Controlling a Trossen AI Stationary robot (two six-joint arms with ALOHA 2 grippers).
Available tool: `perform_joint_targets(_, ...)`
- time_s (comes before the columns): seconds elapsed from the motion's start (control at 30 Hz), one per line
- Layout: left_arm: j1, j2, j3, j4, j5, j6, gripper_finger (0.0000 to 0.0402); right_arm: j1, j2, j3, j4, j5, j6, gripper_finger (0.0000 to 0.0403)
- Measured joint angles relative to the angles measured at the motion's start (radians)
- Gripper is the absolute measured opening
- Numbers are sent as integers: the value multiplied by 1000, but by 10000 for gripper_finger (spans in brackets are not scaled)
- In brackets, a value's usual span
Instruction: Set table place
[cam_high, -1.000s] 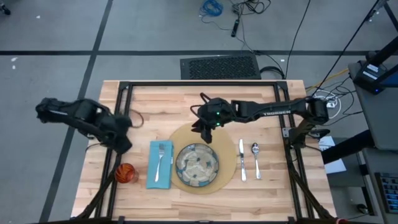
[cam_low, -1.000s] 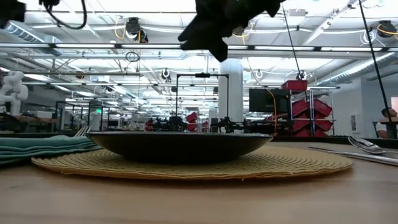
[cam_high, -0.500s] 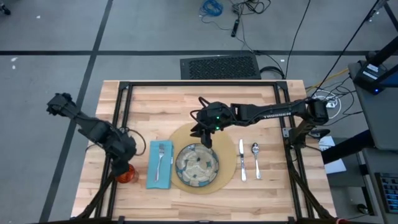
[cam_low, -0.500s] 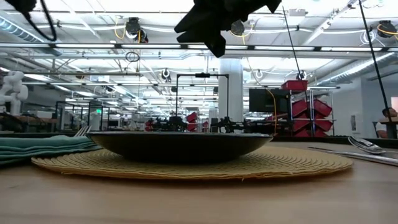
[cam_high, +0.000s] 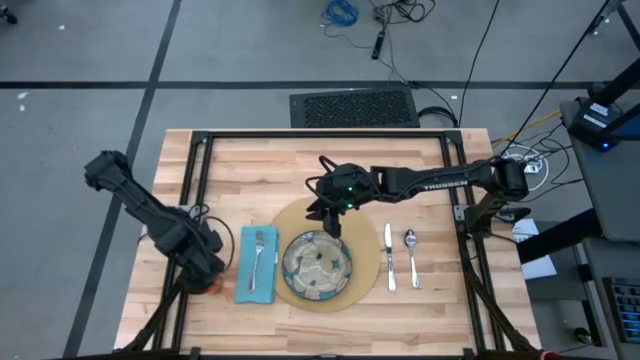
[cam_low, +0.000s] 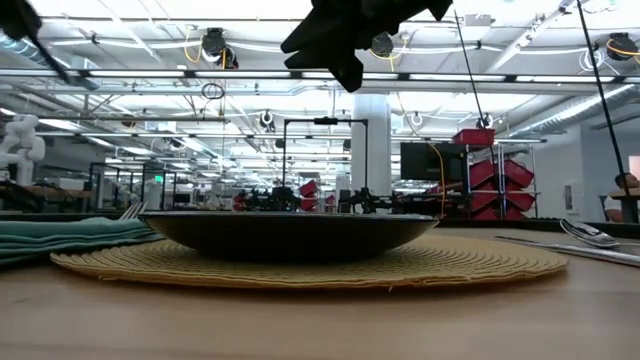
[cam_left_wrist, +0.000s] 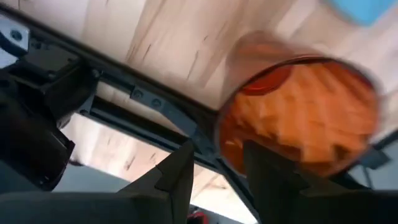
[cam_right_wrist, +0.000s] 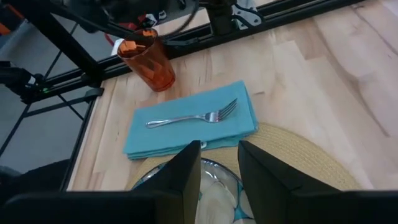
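Both grippers well above the table; left gripper (cam_high: 208, 272) over orange cup (cam_right_wrist: 147, 61).

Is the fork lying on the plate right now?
No: the fork lies on the light-blue napkin beside the plate, as the right wrist view shows plainly.

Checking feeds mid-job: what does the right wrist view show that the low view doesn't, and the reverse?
Only the right wrist view shows the orange cup, the left gripper above its rim, and the fork lying whole on the napkin. Only the low view shows the spoon, the knife and the room behind the table. Both show the plate on the mat and the napkin, with the right gripper hanging above the plate.
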Motion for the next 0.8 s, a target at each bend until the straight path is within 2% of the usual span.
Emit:
perform_joint_targets(0.17,-6,14,-87,30,46,-12,123,0,0,0,-9,-1,-20,97)
perform_joint_targets(0.47,-6,6,-151,172,43,-5,119,0,-1,0,-36,-2,-25,97)
perform_joint_targets(0.53,-6,6,-151,173,31,12,101,0,-1,0,-36,-2,-26,97)
perform_joint_targets(0.67,6,5,-134,184,-26,68,17,0,-1,0,-36,-2,-25,97)
perform_joint_targets(0.8,55,-10,-84,179,-114,129,3,0,-1,0,-33,-1,27,97)
